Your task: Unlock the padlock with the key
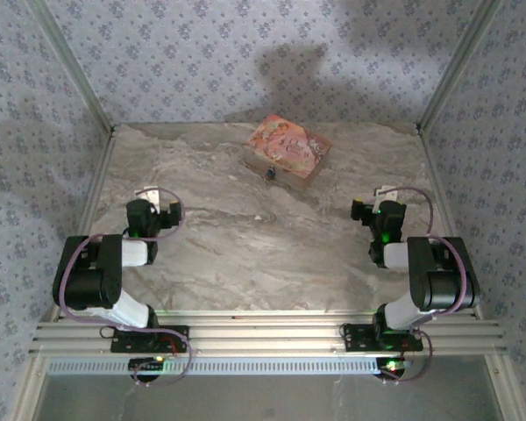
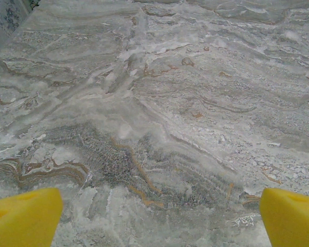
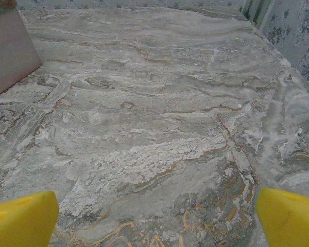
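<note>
Approach step: left end effector (image 2: 157, 218) & right end effector (image 3: 157, 218) apart, empty. Next: reach padlock (image 1: 270, 174), prob. on pink box (image 1: 289, 147) front, table (image 1: 245, 254) far edge.

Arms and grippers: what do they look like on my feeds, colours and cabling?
The left arm and right arm have black joint housings and white links, with thin purple cables looped alongside. A green light glows on the right arm's wrist. The left fingers and right fingers are bright yellow wedges.
</note>
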You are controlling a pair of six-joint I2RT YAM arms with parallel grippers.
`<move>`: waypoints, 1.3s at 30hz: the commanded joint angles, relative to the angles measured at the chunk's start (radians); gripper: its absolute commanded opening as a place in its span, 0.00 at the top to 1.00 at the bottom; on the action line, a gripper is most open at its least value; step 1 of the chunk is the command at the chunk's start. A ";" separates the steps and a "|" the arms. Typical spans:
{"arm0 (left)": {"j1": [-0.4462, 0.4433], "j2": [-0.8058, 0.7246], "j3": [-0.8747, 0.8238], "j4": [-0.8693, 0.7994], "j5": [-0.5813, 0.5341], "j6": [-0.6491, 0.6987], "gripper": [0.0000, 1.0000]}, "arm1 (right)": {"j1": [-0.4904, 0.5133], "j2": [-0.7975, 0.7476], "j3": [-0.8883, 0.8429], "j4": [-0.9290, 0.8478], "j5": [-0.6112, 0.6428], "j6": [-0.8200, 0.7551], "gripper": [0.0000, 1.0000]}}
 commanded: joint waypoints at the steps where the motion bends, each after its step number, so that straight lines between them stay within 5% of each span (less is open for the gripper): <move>1: 0.011 -0.016 0.029 0.016 0.038 -0.009 0.02 | -0.004 -0.016 0.033 -0.036 0.001 -0.007 0.00; 6: 0.009 -0.097 0.239 -0.426 0.046 -0.036 0.02 | 0.008 -0.146 0.234 -0.461 0.069 0.022 0.00; 10: 0.007 -0.103 0.387 -0.623 0.113 -0.166 0.02 | 0.011 -0.135 0.490 -0.828 0.085 0.281 0.00; 14: -0.049 -0.051 0.541 -0.718 0.170 -0.299 0.06 | 0.081 0.002 0.753 -1.052 0.022 0.432 0.00; 24: -0.200 0.217 0.882 -0.842 0.295 -0.397 0.14 | 0.367 0.464 1.295 -1.377 0.025 0.527 0.00; 29: -0.228 0.314 0.974 -0.886 0.321 -0.412 0.15 | 0.385 0.563 1.348 -1.502 0.016 0.558 0.00; 39: -0.285 0.503 1.176 -0.896 0.431 -0.453 0.19 | 0.286 0.487 1.134 -1.488 -0.155 0.484 0.00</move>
